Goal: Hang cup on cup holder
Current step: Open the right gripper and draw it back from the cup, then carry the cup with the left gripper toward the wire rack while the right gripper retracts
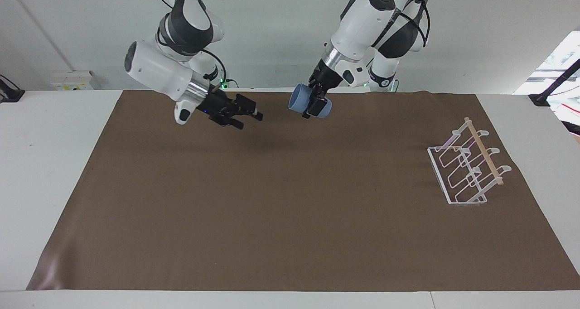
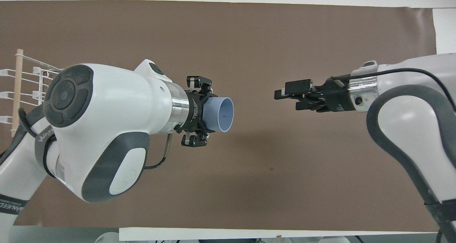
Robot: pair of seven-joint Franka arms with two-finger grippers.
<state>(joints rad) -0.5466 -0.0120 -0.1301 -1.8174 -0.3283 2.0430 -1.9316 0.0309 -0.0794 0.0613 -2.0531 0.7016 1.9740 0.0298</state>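
Overhead view: left claw (image 2: 199, 115) pinches the cup (image 2: 220, 114) above the worktop's (image 1: 27, 173) middle; right claw (image 1: 251, 115) spread, apart.

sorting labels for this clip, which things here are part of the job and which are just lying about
Job:
- cup, in the left gripper
- cup holder, on the cloth at the left arm's end
- right gripper, open, over the cloth

Lying about:
- brown cloth
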